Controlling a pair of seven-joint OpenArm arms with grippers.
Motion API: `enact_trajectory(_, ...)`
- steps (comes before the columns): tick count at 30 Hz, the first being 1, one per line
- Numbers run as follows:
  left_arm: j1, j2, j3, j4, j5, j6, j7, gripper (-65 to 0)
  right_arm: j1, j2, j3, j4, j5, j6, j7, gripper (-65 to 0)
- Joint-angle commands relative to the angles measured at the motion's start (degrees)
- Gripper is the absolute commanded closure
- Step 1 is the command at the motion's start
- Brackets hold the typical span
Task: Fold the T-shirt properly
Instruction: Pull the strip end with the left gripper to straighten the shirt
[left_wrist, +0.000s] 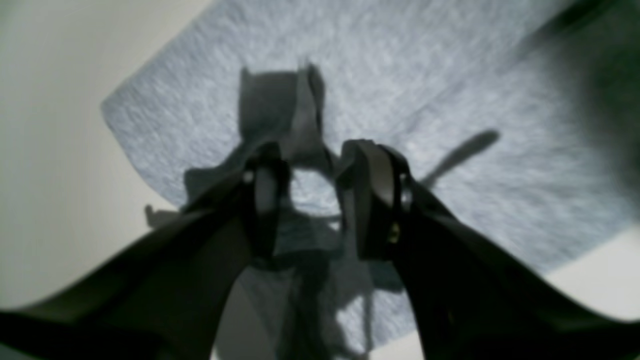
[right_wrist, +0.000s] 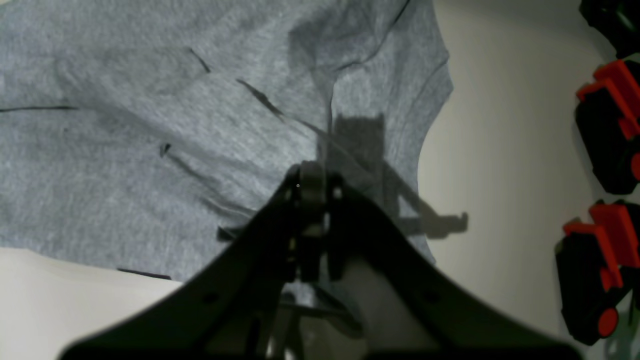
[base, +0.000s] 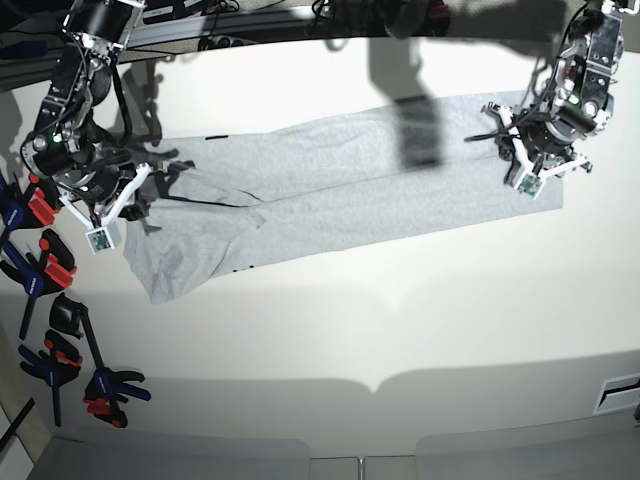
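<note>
The grey T-shirt lies stretched across the worktop, creased and rumpled; the left gripper is spread over it, the right gripper pressed together

No readable text, label, brand, number or sign shows in any of the three views; the small markings in the lower right corner of the base view are too small to make out
</note>
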Motion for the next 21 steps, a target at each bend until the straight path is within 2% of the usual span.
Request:
enact_trajectory(1, -0.48, -0.85, -0.42, -0.02, 0.66, 0.09, -1.11, -22.2, 0.90, 1.09, 0.31, 0.87, 0.13, -0.68, 1.31, 0.0)
enact_trajectory(11, -0.46, -1.01, -0.42, -0.33, 0.79, 0.09, -0.22, -20.9, 0.92, 1.09, 0.31, 0.87, 0.15, -0.68, 1.31, 0.0)
enact_trajectory(12, -0.44, -1.01, -0.42, -0.13, 0.79, 0.11, -0.20, -18.1, 0.92, 1.09, 0.31, 0.87, 0.13, -0.68, 1.33, 0.0)
enact_trajectory(16, -0.42, -1.01, -0.42, 3.58, 0.76, 0.09, 2.56, 0.0, 0.90, 1.09, 0.31, 0.87, 0.13, -0.68, 1.29, 0.0)
enact_trajectory(21, -0.11, -1.03, -0.42, 11.15, 0.81, 0.07, 5.35, 0.0, 0.90, 1.09, 0.31, 0.87, 0.11, -0.68, 1.25, 0.0)
